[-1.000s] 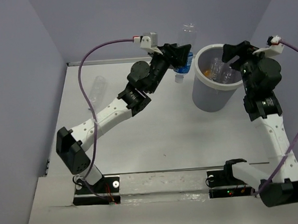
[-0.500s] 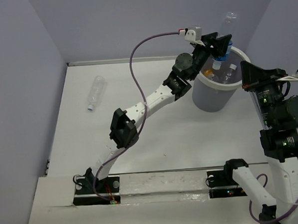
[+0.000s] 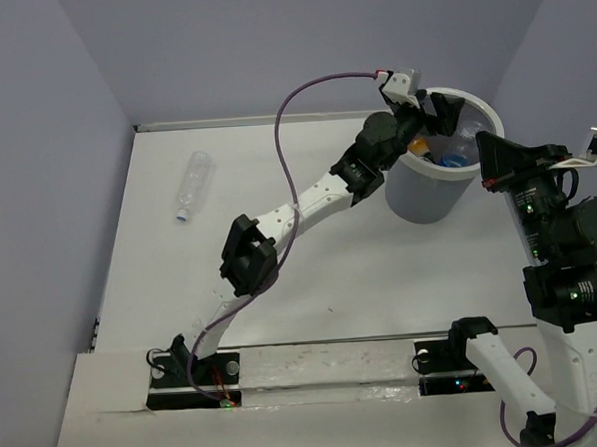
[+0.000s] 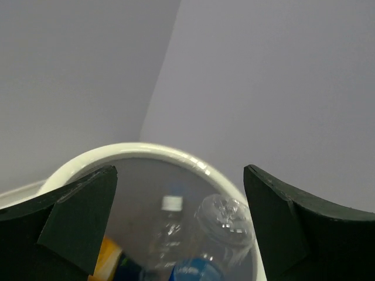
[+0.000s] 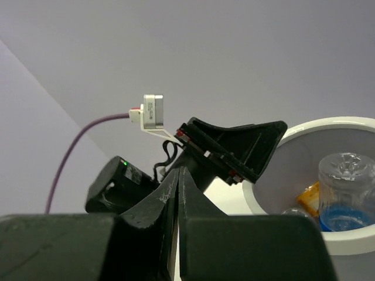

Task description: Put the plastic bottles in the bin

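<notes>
The left hand (image 4: 179,193) hangs spread wide and empty over the bin (image 3: 429,197), where a blue-labelled bottle (image 5: 345,193) stands base-up. A clear bottle (image 3: 192,185) lies on the table (image 3: 331,262), cap toward the arms. The right hand (image 5: 179,181) is pinched closed.

The left arm (image 3: 278,220) has white tubes and chunky black joints. A purple cable (image 3: 290,106) loops beside it to a small white box (image 3: 401,81) at its wrist. The right arm (image 3: 568,309) is black on top and white lower down, with tiny green lights (image 3: 573,294). The left gripper (image 4: 180,172) has flat black fingers (image 4: 76,222) shaped like wedges. Both bases (image 3: 187,387) are black.
</notes>
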